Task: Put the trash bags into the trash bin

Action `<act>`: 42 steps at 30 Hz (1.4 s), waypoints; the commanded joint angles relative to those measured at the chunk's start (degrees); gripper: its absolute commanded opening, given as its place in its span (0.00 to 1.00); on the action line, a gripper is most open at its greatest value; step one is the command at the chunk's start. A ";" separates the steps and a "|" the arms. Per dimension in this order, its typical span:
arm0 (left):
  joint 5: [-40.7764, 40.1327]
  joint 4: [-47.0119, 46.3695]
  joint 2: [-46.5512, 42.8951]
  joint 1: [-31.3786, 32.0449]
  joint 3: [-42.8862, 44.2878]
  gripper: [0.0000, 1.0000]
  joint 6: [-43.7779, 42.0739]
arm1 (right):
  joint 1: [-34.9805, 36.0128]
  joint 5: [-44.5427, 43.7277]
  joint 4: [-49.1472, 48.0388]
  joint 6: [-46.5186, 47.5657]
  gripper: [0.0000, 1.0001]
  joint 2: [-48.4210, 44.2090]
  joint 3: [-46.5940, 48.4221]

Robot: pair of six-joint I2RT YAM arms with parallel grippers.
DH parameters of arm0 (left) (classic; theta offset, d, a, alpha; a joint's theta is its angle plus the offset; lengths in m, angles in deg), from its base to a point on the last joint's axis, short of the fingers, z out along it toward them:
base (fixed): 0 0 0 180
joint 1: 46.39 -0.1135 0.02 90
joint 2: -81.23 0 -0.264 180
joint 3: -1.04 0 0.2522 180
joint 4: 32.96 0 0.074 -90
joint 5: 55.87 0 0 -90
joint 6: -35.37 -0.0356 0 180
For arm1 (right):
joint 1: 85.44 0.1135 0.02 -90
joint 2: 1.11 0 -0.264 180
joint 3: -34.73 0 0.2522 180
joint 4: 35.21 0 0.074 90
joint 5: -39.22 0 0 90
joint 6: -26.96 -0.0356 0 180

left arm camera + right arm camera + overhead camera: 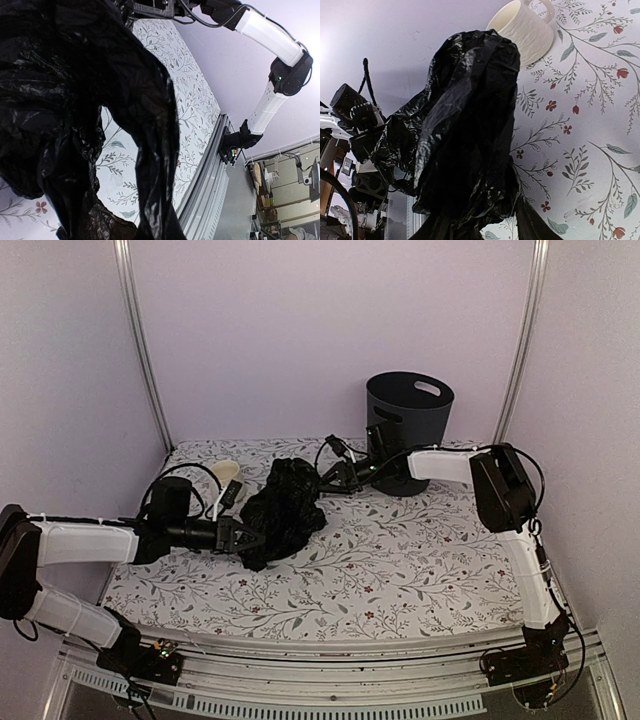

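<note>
The black trash bag (284, 508) hangs crumpled between my two grippers, above the middle-left of the floral table. My left gripper (246, 537) is at the bag's lower left edge and shut on it. In the left wrist view the bag (75, 100) fills much of the left half of the frame and hides the fingers. My right gripper (323, 481) is closing on the bag's upper right edge. In the right wrist view the bag (465, 140) rises from the jaws and their tips show on either side of it. The dark grey trash bin (409, 430) stands upright at the back right, behind the right forearm.
A small cream cup (226, 472) lies at the back left of the table, close behind the bag; it also shows in the right wrist view (525, 30). The metal rail (330, 680) runs along the table's near edge. Side walls stand close on both sides.
</note>
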 commanded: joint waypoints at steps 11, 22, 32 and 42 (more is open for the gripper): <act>0.54 3.60 -2.34 -0.59 2.13 0.00 -3.37 | 0.97 4.70 -10.22 -1.48 0.02 -6.43 -1.26; -16.12 12.97 -10.54 -6.23 0.63 0.00 -0.71 | -2.22 -19.89 4.87 21.77 0.02 -31.03 -17.27; -12.81 5.43 -6.24 -7.67 0.59 0.00 2.98 | -2.17 -29.26 17.88 29.70 0.02 -38.64 -27.00; -20.86 14.02 -6.46 -8.30 6.78 0.00 -1.35 | -2.06 -46.72 27.08 31.14 0.02 -40.95 -23.33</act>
